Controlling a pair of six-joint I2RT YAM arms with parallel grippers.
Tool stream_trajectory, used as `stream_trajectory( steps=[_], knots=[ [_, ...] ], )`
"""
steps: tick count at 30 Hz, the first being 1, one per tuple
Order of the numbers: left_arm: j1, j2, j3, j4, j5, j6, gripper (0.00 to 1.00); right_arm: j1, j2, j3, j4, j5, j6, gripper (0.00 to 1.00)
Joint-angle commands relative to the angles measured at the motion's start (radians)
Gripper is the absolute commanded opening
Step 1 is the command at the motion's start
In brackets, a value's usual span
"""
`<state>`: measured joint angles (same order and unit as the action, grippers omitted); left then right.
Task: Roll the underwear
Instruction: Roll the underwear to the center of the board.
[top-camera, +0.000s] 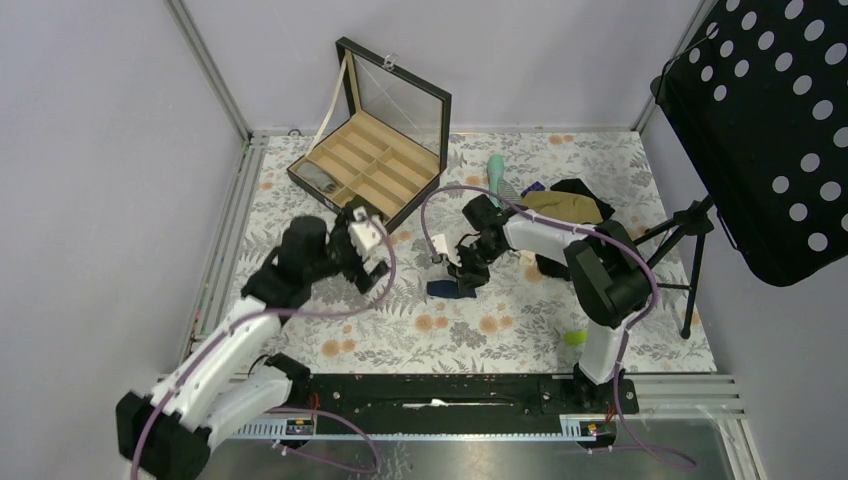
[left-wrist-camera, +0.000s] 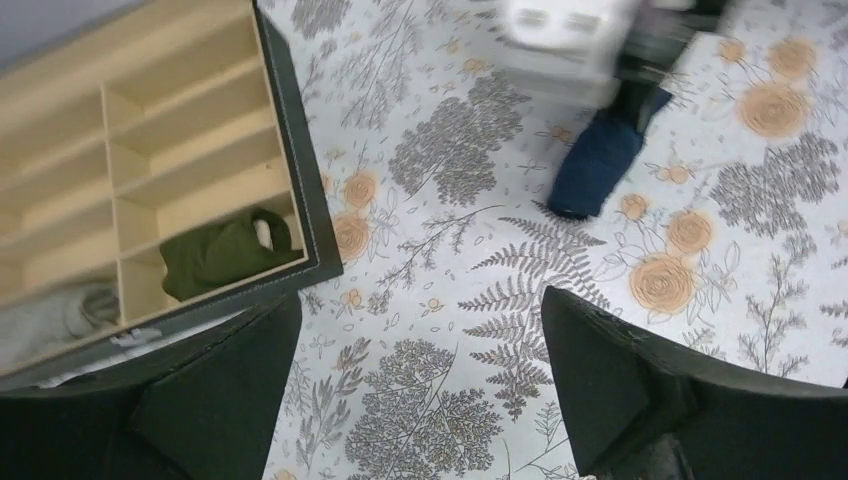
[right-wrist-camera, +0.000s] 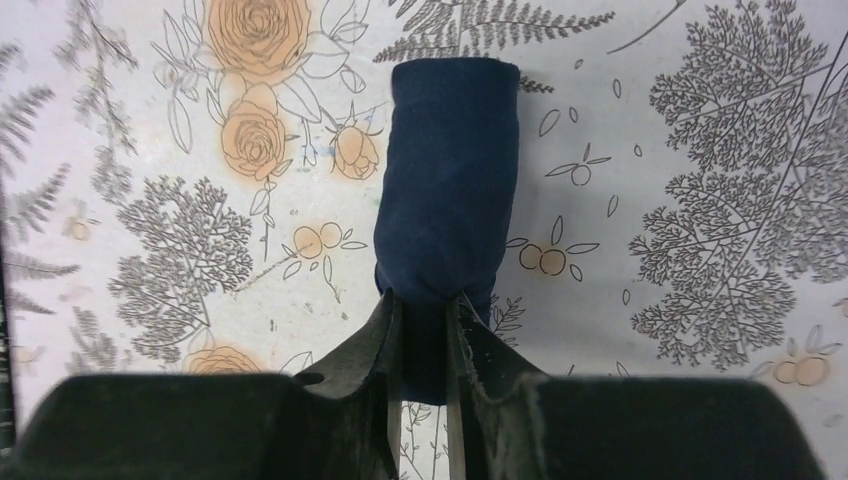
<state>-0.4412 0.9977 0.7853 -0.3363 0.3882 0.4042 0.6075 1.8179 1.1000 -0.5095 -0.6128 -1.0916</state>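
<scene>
Right jaws tight around near end of rolled underwear (right-wrist-camera: 447, 190)

Two arms stood at the near edge, the left arm (top-camera: 225, 350) and the right arm (top-camera: 600, 280), and one divided box (top-camera: 390, 160) far left held two garments, one dark green garment (left-wrist-camera: 225, 250) and one grey garment (left-wrist-camera: 60, 315). One navy underwear (right-wrist-camera: 445, 180) lay mid-table; far right were one tan garment (top-camera: 565, 205), one black garment (top-camera: 590, 187) and one mint-green object (top-camera: 497, 170). Near right lay one yellow-green ball (top-camera: 574, 338), and one tripod (top-camera: 690, 250) carried one perforated black panel (top-camera: 770, 130).
</scene>
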Motion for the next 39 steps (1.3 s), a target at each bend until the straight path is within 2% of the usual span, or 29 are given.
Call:
stream_trajectory(
  steps=[1,4,7,10,12,16,21,32,39],
  knots=[
    [-0.109,-0.118,-0.140,0.156,-0.094,0.178,0.99,-0.055,0.191,0.078,-0.254,0.023,0.101,0.06],
    [-0.188,-0.041,-0.105,0.068,-0.016,0.249,0.97,-0.067,0.235,0.119,-0.256,0.044,0.142,0.06],
    [-0.263,0.071,-0.077,0.095,0.005,0.285,0.90,-0.068,0.265,0.143,-0.235,0.073,0.205,0.06],
    [-0.329,0.246,0.002,0.072,0.021,0.326,0.76,-0.068,0.292,0.165,-0.231,0.090,0.242,0.06],
    [-0.341,0.338,0.034,0.126,0.029,0.320,0.72,-0.068,0.296,0.168,-0.226,0.097,0.254,0.06],
    [-0.374,0.433,0.012,0.360,-0.010,0.357,0.73,-0.068,0.288,0.155,-0.207,0.103,0.268,0.06],
    [-0.391,0.553,0.067,0.416,-0.023,0.399,0.73,-0.068,0.293,0.160,-0.204,0.110,0.280,0.06],
    [-0.424,0.681,0.052,0.548,-0.042,0.407,0.64,-0.068,0.303,0.168,-0.204,0.115,0.294,0.06],
    [-0.427,0.611,-0.060,0.677,-0.017,0.454,0.61,-0.068,0.318,0.184,-0.222,0.112,0.295,0.06]
  ],
)
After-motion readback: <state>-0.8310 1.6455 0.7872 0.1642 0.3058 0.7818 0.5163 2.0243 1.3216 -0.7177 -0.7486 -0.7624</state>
